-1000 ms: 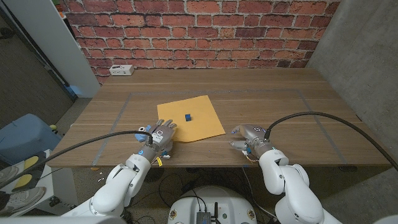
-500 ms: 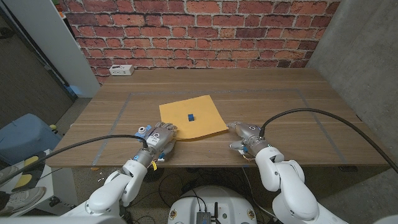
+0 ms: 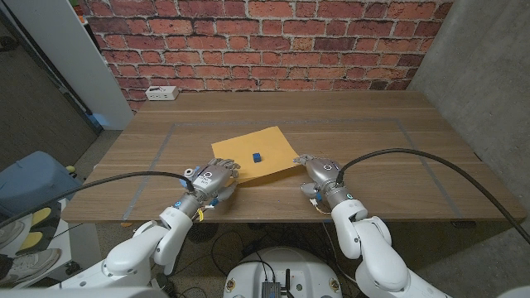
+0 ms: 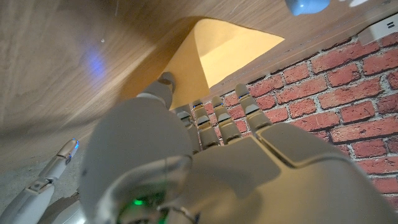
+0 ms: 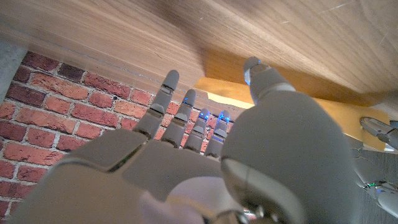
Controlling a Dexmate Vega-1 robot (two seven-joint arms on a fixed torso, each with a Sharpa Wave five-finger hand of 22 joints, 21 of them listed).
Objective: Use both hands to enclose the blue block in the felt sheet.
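Note:
A yellow felt sheet (image 3: 269, 147) lies partly lifted at the middle of the wooden table, with a small blue block (image 3: 257, 156) on it near its centre. My left hand (image 3: 214, 179) is at the sheet's near left corner, fingers spread and reaching over its edge, holding the felt. My right hand (image 3: 321, 172) is just off the near right corner, fingers apart and empty. The left wrist view looks past the left hand (image 4: 205, 162) to the felt sheet (image 4: 227, 50). In the right wrist view, the right hand (image 5: 249, 162) points toward the felt sheet (image 5: 280, 99).
A white power strip (image 3: 161, 93) lies at the table's far left, in front of the brick wall. Faint tape lines (image 3: 162, 147) frame the work area. The table's near edge (image 3: 265, 213) runs just behind both wrists.
Both hands have moved only a little, by the sheet's near corners. The sheet and the block have shifted slightly to the right.

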